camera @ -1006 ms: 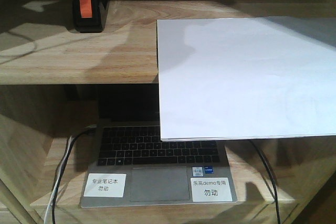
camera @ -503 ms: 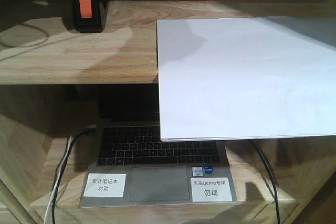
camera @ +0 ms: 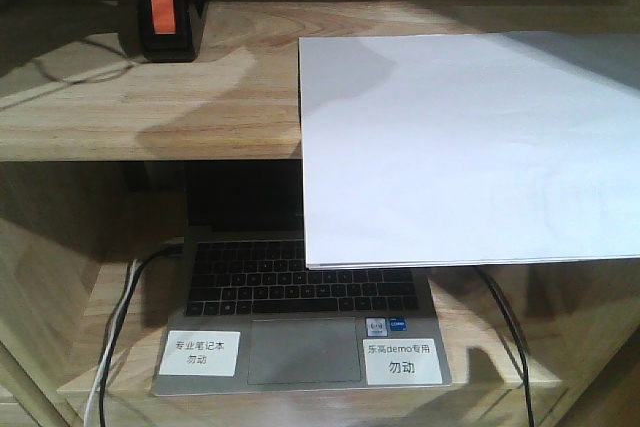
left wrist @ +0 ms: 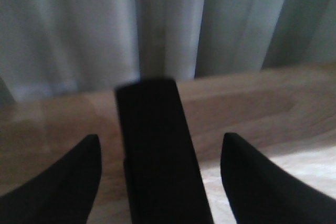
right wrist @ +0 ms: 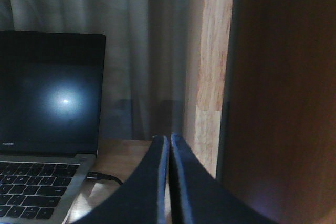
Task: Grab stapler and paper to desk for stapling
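Front view: the stapler (camera: pixel 166 27) stands at the back left of the upper shelf board (camera: pixel 150 117), orange patch facing the camera. The paper (camera: pixel 470 147) lies to the right on the same board, its near edge overhanging the laptop (camera: pixel 300 317) on the shelf below. Neither has moved in the last second. Only the shadows on the board around the stapler have shifted, which suggests the left arm is closing in.

Left wrist view: the left claw (left wrist: pixel 160 136) is spread wide, with the stapler's black body lying between its two fingers and clear of both, against a pale curtain (left wrist: pixel 79 24). The grasp looks lined up but not yet made. Closing on the stapler seems the next step.

Right wrist view: the right claw (right wrist: pixel 169 137) has its fingers pressed together and holds nothing, low beside the laptop and a wooden upright (right wrist: pixel 212 77). The paper is untouched, and the desk appears in no view.
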